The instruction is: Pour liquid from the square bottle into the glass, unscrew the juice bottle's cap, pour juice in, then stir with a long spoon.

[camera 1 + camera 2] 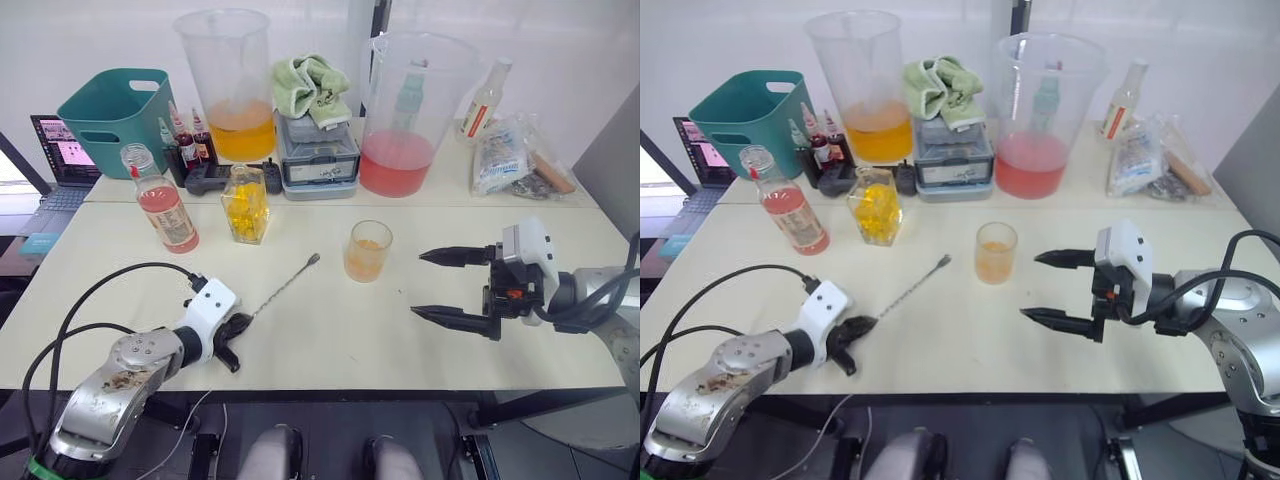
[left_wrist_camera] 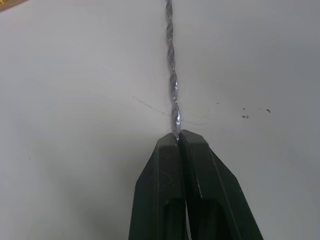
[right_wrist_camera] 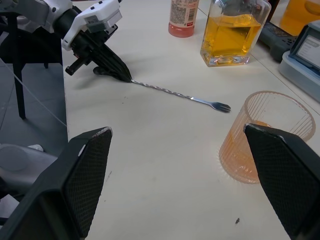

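Note:
The long spoon (image 1: 283,287) lies flat on the white table (image 1: 330,340), slanting toward the glass. My left gripper (image 1: 243,322) is shut on its near end, fingertips down at the tabletop; the left wrist view shows the twisted stem (image 2: 171,65) running out from the closed fingers (image 2: 165,165). The glass (image 1: 368,251) stands mid-table holding some orange liquid. Just right of it, my right gripper (image 1: 418,284) hovers open and holds nothing. Farther left stand the square bottle (image 1: 245,203) and the juice bottle (image 1: 165,210), whose neck is bare. The cap is out of view.
Along the back stand a big beaker of orange liquid (image 1: 232,85), a big beaker of pink liquid (image 1: 408,110), a teal basket (image 1: 115,108), a grey box (image 1: 318,150) topped by a green cloth (image 1: 312,85), dropper bottles (image 1: 185,140), a slim bottle (image 1: 483,100) and a plastic bag (image 1: 510,150).

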